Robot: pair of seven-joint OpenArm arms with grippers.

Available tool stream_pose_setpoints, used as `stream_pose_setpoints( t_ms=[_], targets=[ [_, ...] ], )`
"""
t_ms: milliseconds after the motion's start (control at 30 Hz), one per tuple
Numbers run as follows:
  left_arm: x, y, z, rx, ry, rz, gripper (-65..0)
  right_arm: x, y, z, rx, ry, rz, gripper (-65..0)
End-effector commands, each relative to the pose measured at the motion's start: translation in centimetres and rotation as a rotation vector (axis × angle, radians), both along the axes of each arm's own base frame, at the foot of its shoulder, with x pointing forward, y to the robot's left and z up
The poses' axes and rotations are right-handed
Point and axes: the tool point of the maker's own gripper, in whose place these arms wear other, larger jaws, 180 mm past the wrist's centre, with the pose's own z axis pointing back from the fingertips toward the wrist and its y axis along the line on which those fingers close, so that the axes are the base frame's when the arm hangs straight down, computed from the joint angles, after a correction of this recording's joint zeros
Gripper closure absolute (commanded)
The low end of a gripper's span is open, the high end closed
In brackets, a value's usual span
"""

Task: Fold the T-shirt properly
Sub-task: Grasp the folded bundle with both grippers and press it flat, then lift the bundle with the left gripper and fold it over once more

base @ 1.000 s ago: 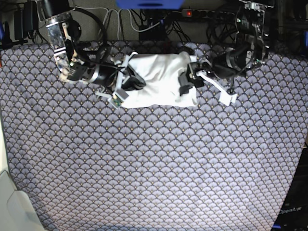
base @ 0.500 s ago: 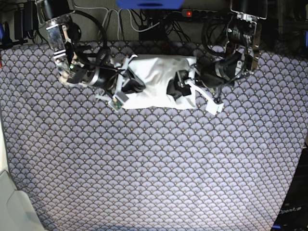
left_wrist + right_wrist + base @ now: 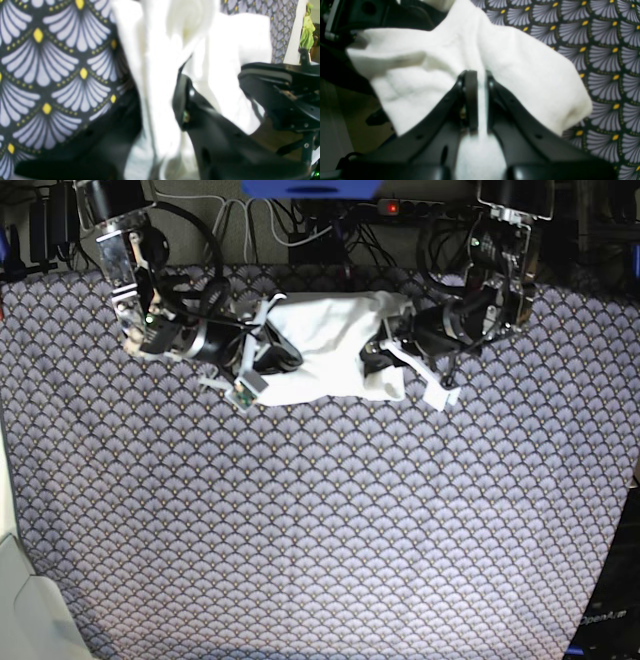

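The T-shirt lies as a folded white bundle at the back middle of the patterned table, plain side up. My right gripper is at its left end. In the right wrist view this gripper is shut on a raised fold of the T-shirt. At the bundle's right end is my left gripper. In the left wrist view its black fingers are closing around a ridge of the T-shirt, so the left gripper is not yet shut on the cloth. No print shows.
The table cover has a grey scallop pattern. Cables and a power strip run along the back edge. A pale object sits at the front left corner. The right arm's black wrist shows beyond the bundle.
My left gripper is closing on the right end of the T-shirt, bunching that edge slightly. The right gripper has kept its hold at the left end.
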Motion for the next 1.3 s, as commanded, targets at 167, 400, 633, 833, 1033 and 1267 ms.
stream_pose_setpoints(
  t_ms=[167,400,633,833,1033,1267],
  targets=[
    [1.9,0.2,1.4,0.007,-0.050,-0.004,-8.5,0.8,-0.1,1.0,0.019,-0.034,-0.002,-3.4],
    [4.9,0.1,3.6,0.009,-0.123,-0.011,-8.2,0.7,-0.5,1.1,0.005,-0.041,0.004,-3.4],
    [8.1,-1.2,6.0,0.054,-0.222,-0.071,-8.2,0.6,-0.6,1.2,0.003,-0.046,0.005,-3.3],
    [9.0,-5.3,5.9,0.303,-0.343,-0.316,-8.2,0.7,-1.2,3.9,0.002,-0.129,0.005,-3.3],
    [9.5,-9.2,6.4,0.506,-0.482,-0.459,-8.2,1.2,-3.3,4.7,-0.023,-0.161,-0.040,-3.3],
    [9.8,-13.0,6.1,0.716,-0.701,-0.566,-8.2,1.3,-6.6,4.3,-0.069,-0.153,-0.107,-3.3]
  ],
)
